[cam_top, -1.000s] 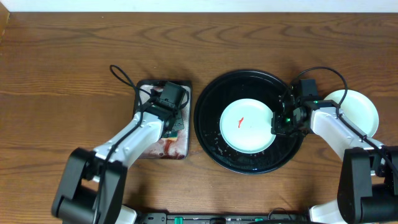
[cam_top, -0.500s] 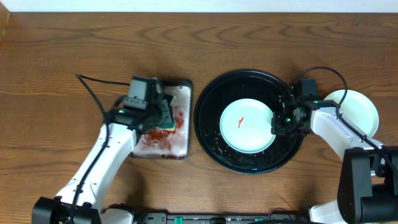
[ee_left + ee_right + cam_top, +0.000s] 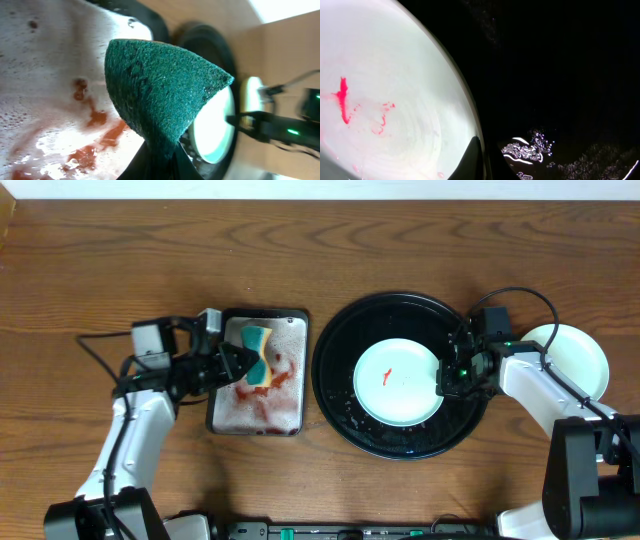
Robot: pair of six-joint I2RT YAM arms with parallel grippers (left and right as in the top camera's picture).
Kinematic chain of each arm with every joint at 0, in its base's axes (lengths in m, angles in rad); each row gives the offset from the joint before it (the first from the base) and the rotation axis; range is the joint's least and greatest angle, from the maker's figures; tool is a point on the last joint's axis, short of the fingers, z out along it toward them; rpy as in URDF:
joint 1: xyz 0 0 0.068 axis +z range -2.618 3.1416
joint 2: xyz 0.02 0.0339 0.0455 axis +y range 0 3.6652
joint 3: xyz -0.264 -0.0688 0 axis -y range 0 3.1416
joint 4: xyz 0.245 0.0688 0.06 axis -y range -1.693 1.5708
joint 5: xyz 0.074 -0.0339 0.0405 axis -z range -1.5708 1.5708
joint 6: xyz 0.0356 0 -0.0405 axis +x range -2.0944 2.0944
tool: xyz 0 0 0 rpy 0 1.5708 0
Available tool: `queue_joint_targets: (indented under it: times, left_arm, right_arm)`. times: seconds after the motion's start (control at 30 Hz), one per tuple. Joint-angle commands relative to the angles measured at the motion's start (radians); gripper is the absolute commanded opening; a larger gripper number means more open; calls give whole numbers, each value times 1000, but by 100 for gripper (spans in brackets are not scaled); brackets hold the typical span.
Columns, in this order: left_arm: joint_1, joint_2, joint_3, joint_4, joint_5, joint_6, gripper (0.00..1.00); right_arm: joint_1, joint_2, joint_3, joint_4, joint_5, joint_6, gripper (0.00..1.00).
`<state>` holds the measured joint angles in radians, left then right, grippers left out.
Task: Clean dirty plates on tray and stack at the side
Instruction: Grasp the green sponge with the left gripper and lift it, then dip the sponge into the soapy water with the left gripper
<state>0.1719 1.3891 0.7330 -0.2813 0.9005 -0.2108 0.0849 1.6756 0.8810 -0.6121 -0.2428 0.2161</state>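
Observation:
A pale mint-green plate (image 3: 398, 382) with a red sauce smear lies in the round black tray (image 3: 340, 395). My right gripper (image 3: 446, 378) is shut on the plate's right rim; in the right wrist view the plate (image 3: 385, 100) fills the left and my fingers (image 3: 481, 157) pinch its edge. A second pale plate (image 3: 578, 358) sits on the table right of the tray, partly under my right arm. My left gripper (image 3: 235, 363) is shut on a teal sponge (image 3: 259, 357) and holds it above the grey metal tray (image 3: 285, 415). The sponge (image 3: 160, 90) fills the middle of the left wrist view.
The grey metal tray holds white foam and red sauce smears (image 3: 95, 120). Soapy droplets lie on the black tray's floor (image 3: 530, 145). Bare wooden table lies behind and to the far left.
My left arm has swung out to the left and lifted the sponge off the grey tray, turning it toward the black tray. My right gripper and the plate have not moved.

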Motion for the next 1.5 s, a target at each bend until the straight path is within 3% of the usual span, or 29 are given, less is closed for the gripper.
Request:
queue_joint_targets:
  times: [0.0, 0.3, 0.7, 1.47]
  left_arm:
    - [69, -9, -16, 10, 293, 104, 7]
    - [97, -9, -16, 16, 344, 217, 7]
    - [97, -9, -16, 87, 208, 214, 7]
    - [84, -9, -16, 84, 160, 176, 7]
  right_arm:
    - [11, 6, -7, -1, 3, -15, 1]
    - [11, 6, -7, -1, 3, -15, 1]
    - [11, 6, -7, 0, 3, -15, 1]
    - [11, 6, -7, 4, 3, -15, 1]
